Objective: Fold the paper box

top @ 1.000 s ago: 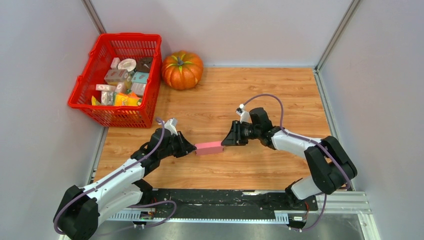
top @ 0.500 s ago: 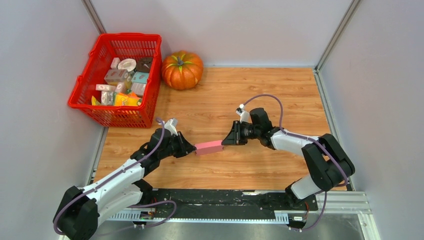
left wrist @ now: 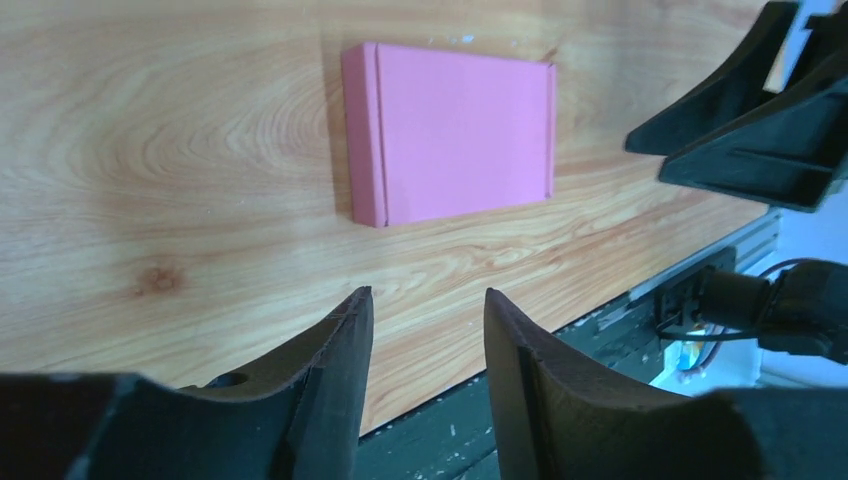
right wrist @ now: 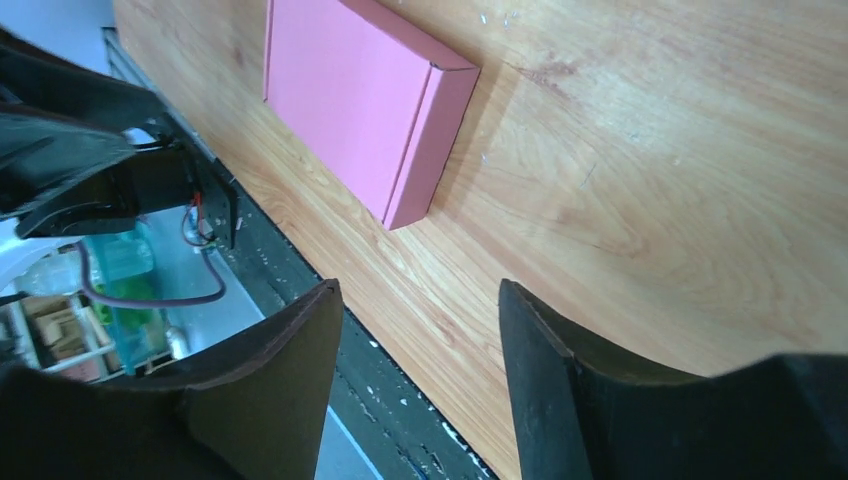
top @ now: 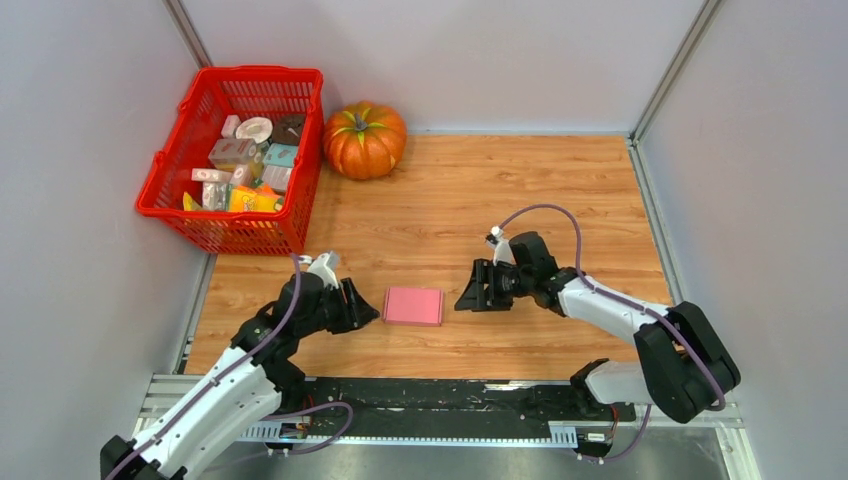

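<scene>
The small pink thin-card box, folded into a flat rectangle, lies on the wooden table near its front edge, between the two grippers. Its faces are plain pink. The print on the packages in the red plastic basket is too small to read. The left gripper sits just left of the box, jaws apart and holding nothing. The right gripper stands a little further off on the right, also spread and empty. A second ago both pinched the box's ends and held it between them. Now it rests flat and each gripper has pulled back. The orange pumpkin has stayed beside the basket.
</scene>
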Controlling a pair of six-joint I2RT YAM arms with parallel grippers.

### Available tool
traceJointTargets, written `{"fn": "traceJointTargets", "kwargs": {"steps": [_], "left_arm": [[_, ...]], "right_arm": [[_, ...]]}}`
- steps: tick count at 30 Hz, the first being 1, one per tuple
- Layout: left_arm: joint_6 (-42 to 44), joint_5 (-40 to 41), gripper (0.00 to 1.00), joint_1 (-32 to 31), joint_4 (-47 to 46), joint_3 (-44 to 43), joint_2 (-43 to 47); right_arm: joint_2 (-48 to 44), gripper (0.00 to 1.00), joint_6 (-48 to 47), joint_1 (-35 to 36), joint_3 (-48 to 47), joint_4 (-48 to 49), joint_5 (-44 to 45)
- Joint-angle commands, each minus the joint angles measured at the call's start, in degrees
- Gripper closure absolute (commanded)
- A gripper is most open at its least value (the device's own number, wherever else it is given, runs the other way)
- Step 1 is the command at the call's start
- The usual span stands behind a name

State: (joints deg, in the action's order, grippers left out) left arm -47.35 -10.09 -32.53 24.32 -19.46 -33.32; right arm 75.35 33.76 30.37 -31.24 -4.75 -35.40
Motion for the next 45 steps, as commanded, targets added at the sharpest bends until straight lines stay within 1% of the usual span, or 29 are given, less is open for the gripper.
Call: {"fn": "traceJointTargets", "kwargs": {"steps": [1,2,3,4,5,6,7,8,9,10,11,13,16,19,26,29,30,33,39,45], "left_arm": [[3.8,3.5,0.46,0.2,8.7,-7.2,2.6],[4.5,3.7,0.46,0.2,9.3,-7.9,2.1],[4.8,3.9,0.46,0.2,9.8,-9.1,1.8],[5.1,4.7,0.47,0.3,11.2,-9.7,1.6],[5.7,5.4,0.47,0.3,12.0,-10.2,1.9],[6.0,6.2,0.47,0.2,12.9,-11.5,2.4],[6.5,9.1,0.47,0.3,15.6,-12.4,4.1],[6.9,9.8,0.47,0.2,17.2,-13.2,5.3],[7.0,12.8,0.47,0.2,18.6,-14.8,8.2],[7.1,16.9,0.47,0.2,21.7,-15.7,9.8],[7.0,18.9,0.47,0.2,23.1,-16.4,11.6],[7.3,23.3,0.47,0.2,26.3,-18.4,16.5],[7.8,26.2,0.47,0.2,28.8,-20.2,21.2],[6.9,25.2,0.46,0.3,28.9,-20.3,23.4],[7.3,22.7,0.47,0.2,28.2,-19.9,22.3],[7.2,21.7,0.47,0.2,27.5,-19.8,21.5],[7.3,21.4,0.47,0.2,27.5,-19.8,21.5],[7.4,20.8,0.47,0.2,26.7,-19.6,21.3],[7.1,19.8,0.47,0.3,25.9,-19.1,21.0],[7.2,19.1,0.48,0.2,25.5,-18.8,21.0]], "right_arm": [[-0.8,0.37,-7.9,4.8,-8.9,-10.1,9.2],[-0.3,0.37,-9.5,6.7,-10.7,-11.9,11.5],[0.3,0.36,-10.8,9.0,-12.7,-15.3,17.1],[1.5,0.34,-13.5,14.1,-16.7,-16.9,20.7],[2.2,0.32,-15.0,17.0,-18.5,-18.6,24.6],[3.0,0.3,-16.3,19.7,-20.5,-21.3,32.4],[5.0,0.29,-18.0,24.7,-22.2,-22.3,35.3],[6.3,0.28,-20.5,26.8,-25.5,-23.2,39.1],[7.8,0.28,-21.7,28.5,-27.0,-24.5,43.4],[11.0,0.28,-22.8,31.0,-28.3,-25.0,44.8],[12.7,0.28,-24.4,32.0,-31.3,-25.5,45.9],[17.4,0.29,-25.5,34.2,-33.5,-26.3,48.6],[23.0,0.31,-27.2,36.6,-37.2,-27.0,52.0],[26.7,0.32,-28.7,38.6,-39.7,-26.6,53.4],[31.5,0.33,-30.2,40.7,-42.1,-26.0,56.7],[32.8,0.34,-29.6,40.7,-42.3,-26.1,59.5],[33.1,0.35,-29.2,40.7,-42.4,-26.2,61.8],[34.3,0.38,-27.1,40.4,-43.2,-27.1,65.2],[36.7,0.42,-22.4,38.0,-45.7,-29.2,68.0],[38.6,0.42,-21.5,34.5,-47.3,-29.3,68.1]]}}
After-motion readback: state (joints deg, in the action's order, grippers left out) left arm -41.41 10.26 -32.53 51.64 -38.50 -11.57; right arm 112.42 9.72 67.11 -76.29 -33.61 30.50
